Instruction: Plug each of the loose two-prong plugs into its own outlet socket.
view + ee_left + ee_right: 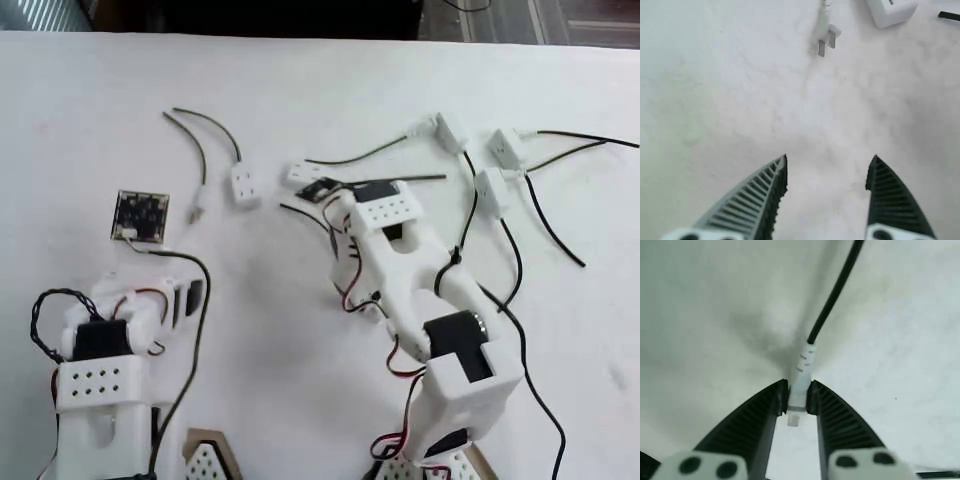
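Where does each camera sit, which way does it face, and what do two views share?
High view: fixed above the table, looking down; shows both arms, left tool and right tool.
Left wrist view: on the left wrist, facing past its open tool to a loose plug and a socket block.
Right wrist view: on the right wrist, facing past its tool, shut on a white plug with black cable.
Shared: high and left wrist views both show that loose plug and socket block.

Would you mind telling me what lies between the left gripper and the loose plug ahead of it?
Nothing; the left wrist view shows bare table from the left gripper to the loose plug.
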Controlling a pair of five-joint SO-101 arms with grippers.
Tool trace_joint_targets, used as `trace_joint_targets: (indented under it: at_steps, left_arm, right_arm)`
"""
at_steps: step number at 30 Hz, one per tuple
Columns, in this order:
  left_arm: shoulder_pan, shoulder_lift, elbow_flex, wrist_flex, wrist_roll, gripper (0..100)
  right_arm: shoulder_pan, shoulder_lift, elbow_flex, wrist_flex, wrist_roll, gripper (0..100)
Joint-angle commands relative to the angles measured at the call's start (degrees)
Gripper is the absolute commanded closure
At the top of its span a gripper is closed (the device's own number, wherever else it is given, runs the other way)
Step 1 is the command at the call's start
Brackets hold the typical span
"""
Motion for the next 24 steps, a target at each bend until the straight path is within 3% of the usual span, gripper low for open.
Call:
trace_joint_targets:
  at_steps: [1,6,13,19,24]
  left_arm:
    - [-0.4,-0.7,-0.4,-1.0,-0.5,74]
    - [2.4,-0.9,-0.6,-1.0,-0.2,74]
    - [9.0,-0.9,-6.4,-1.1,4.0,74]
    - [15.3,-0.9,-11.8,-1.1,8.4,74]
    - [21.0,-0.9,-15.1,-1.1,14.3,74]
  right_arm:
    - [0.3,-1.6,-2.7,2.0,2.5,98.1]
    - [0.7,-13.0,-8.9,15.1,3.2,98.1]
    - [0.2,-34.5,-5.1,18.2,2.0,98.1]
    - [-1.8,-51.4,4.8,10.4,-7.3,98.1]
    - [-8.7,-61.4,17.1,-0.5,-16.4,98.1]
